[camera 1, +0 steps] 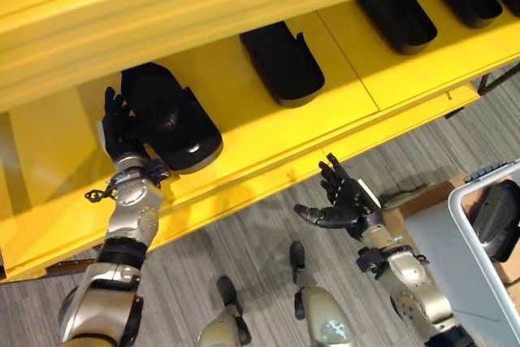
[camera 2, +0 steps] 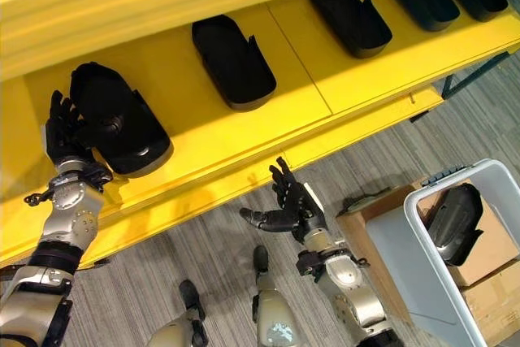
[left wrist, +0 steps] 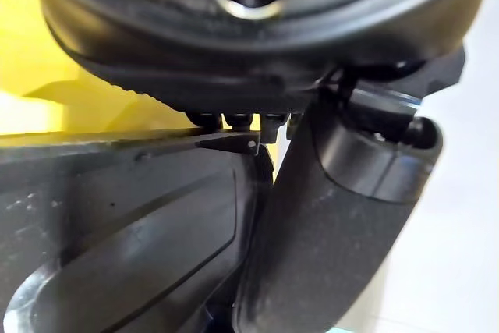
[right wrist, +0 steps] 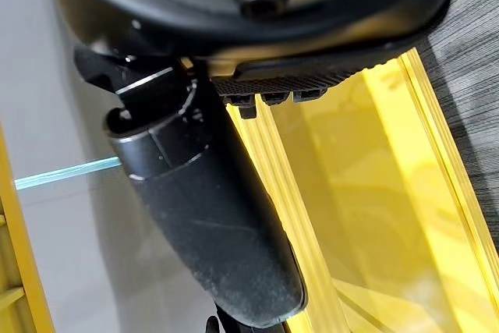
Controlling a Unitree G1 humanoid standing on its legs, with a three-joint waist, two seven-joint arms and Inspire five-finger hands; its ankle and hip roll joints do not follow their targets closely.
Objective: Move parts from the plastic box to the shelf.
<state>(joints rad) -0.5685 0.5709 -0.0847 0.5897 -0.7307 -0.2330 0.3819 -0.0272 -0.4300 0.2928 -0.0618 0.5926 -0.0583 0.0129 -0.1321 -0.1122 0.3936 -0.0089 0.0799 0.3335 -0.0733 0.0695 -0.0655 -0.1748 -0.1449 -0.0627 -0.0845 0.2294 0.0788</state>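
The left hand (camera 1: 122, 132), at the left of the frame, rests with straight fingers against the side of a black part (camera 1: 166, 119) lying on the yellow shelf (camera 1: 260, 132). The right hand (camera 1: 345, 201), lower centre, hovers over the grey floor (camera 1: 244, 241) with fingers spread, holding nothing. More parts (camera 1: 283, 62) line the shelf toward the upper right. The plastic box (camera 2: 406, 233) at lower right holds another part (camera 2: 453, 221).
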